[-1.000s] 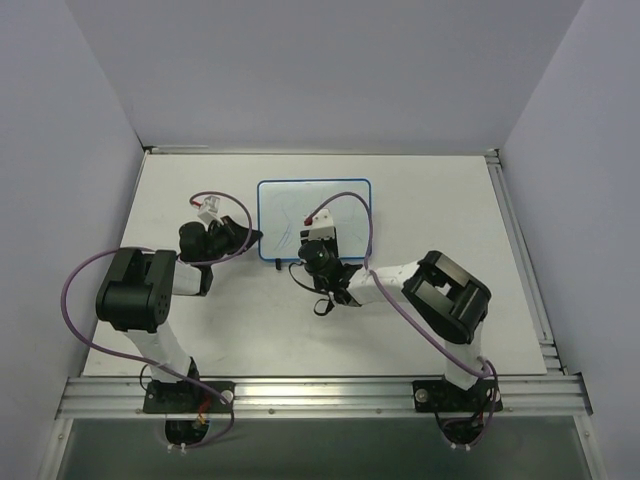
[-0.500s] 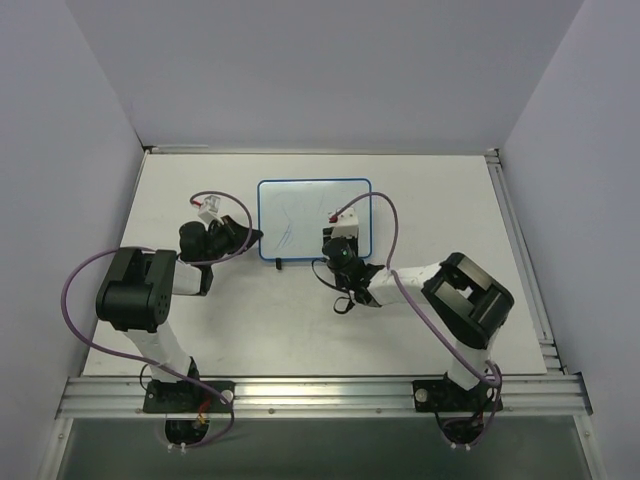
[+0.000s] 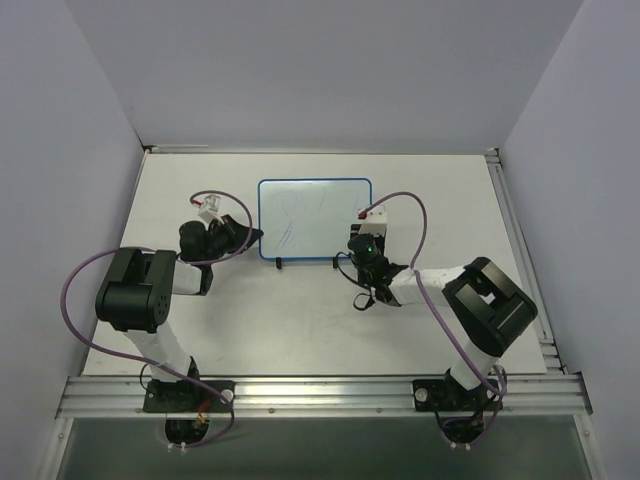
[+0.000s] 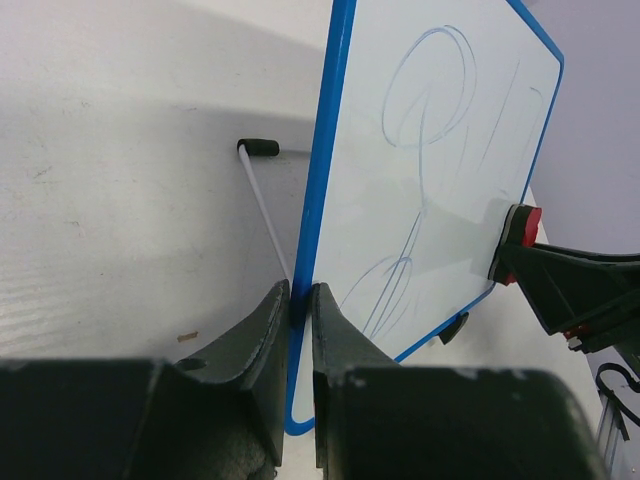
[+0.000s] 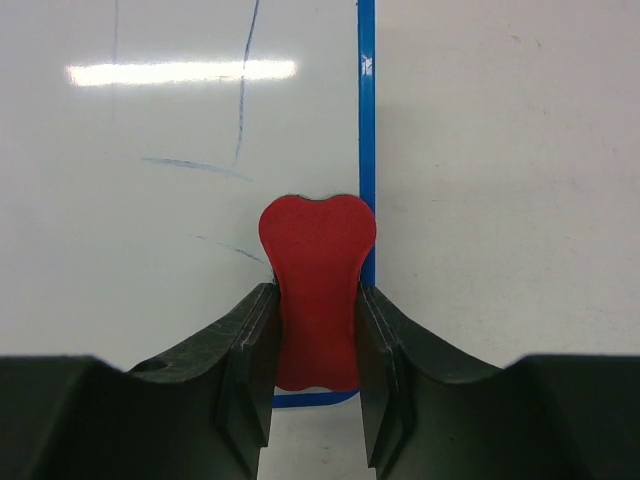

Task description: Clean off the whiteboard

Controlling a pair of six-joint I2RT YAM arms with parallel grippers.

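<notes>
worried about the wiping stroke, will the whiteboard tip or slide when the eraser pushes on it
The whiteboard looks thin and light, propped on a slim wire stand, so alone it would probably slide or tip. The left gripper pinches its blue rim, which should steady it. Pressure from the eraser at the opposite edge might twist it slightly.

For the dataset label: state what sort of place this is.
Probably a robotics test cell: white table boxed in by bare walls, two robot arms bolted to an aluminium rail.
</notes>
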